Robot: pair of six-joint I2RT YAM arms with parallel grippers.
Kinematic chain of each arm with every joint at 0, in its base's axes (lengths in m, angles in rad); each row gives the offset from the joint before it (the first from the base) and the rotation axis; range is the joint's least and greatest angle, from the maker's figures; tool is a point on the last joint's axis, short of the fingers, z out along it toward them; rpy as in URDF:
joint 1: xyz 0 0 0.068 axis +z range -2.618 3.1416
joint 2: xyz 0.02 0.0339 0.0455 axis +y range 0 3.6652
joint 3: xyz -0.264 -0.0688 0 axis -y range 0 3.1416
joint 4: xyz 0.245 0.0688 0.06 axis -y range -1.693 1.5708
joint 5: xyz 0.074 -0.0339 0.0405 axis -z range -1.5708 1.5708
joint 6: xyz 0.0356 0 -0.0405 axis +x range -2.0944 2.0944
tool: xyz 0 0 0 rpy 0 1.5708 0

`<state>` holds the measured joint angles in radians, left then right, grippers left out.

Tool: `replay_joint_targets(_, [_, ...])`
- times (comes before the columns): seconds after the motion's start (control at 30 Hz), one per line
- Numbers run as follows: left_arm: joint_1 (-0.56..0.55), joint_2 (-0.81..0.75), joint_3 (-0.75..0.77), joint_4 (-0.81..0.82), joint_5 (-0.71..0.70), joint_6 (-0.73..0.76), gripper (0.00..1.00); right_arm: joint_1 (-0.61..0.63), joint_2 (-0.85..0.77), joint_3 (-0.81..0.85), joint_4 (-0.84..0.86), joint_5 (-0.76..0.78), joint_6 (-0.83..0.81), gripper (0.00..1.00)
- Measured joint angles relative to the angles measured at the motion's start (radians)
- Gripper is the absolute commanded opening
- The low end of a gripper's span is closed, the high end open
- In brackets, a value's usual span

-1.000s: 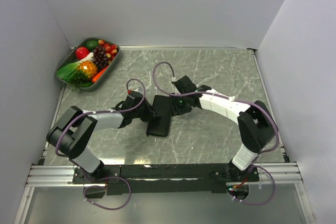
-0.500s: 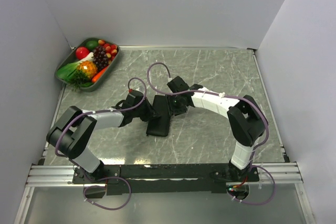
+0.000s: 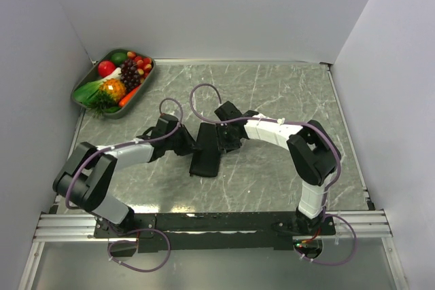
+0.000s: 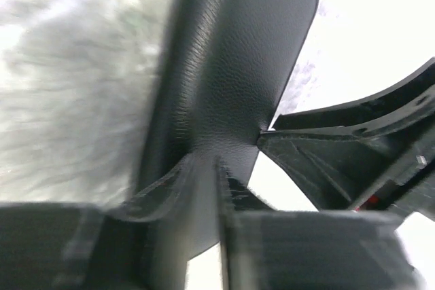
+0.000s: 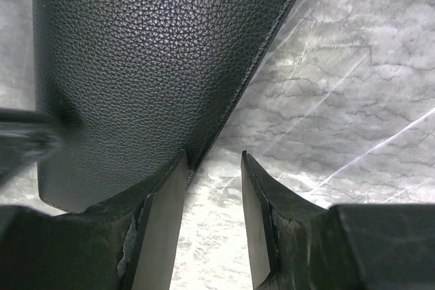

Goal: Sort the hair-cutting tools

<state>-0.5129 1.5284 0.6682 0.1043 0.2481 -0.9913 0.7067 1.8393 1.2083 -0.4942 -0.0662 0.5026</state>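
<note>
No hair-cutting tools show in any view. A black textured pouch lies flat mid-table, filling the left wrist view and the right wrist view. My left gripper is low at the pouch's left edge. Its jaws stand a narrow gap apart with the pouch's edge between them, and that view is blurred. My right gripper is at the pouch's right edge. It is open, its left fingertip at the pouch's rim and bare table in the gap.
A grey tray of plastic fruit and vegetables sits at the back left corner. Grey walls close in the table on three sides. A finger of the right gripper shows close by in the left wrist view.
The right gripper has come down at the pouch's right edge. The left arm has shifted slightly left, and its jaws have parted a little.
</note>
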Motion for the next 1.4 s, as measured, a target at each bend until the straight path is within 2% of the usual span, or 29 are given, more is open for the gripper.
replay_joint_targets(0.1, [0.045, -0.04, 0.0, -0.04, 0.012, 0.026, 0.49, 0.002, 0.002, 0.0, -0.001, 0.007, 0.003, 0.46])
replay_joint_targets(0.23, [0.1, -0.089, 0.0, -0.08, 0.024, 0.066, 0.62, 0.003, 0.002, -0.003, 0.0, 0.014, 0.006, 0.46])
replay_joint_targets(0.47, [0.126, -0.056, -0.003, -0.073, 0.085, 0.116, 0.71, 0.004, 0.002, -0.003, 0.0, 0.017, 0.003, 0.46])
replay_joint_targets(0.73, [0.129, 0.092, -0.027, 0.105, 0.249, 0.115, 0.77, 0.001, -0.01, -0.023, 0.019, 0.007, -0.009, 0.42])
replay_joint_targets(1.07, [0.124, 0.262, 0.001, 0.378, 0.417, 0.103, 0.74, -0.038, -0.045, -0.09, 0.079, -0.047, -0.015, 0.42])
replay_joint_targets(1.4, [0.035, 0.375, 0.048, 0.517, 0.437, 0.097, 0.48, -0.066, -0.086, -0.136, 0.073, -0.055, -0.034, 0.42])
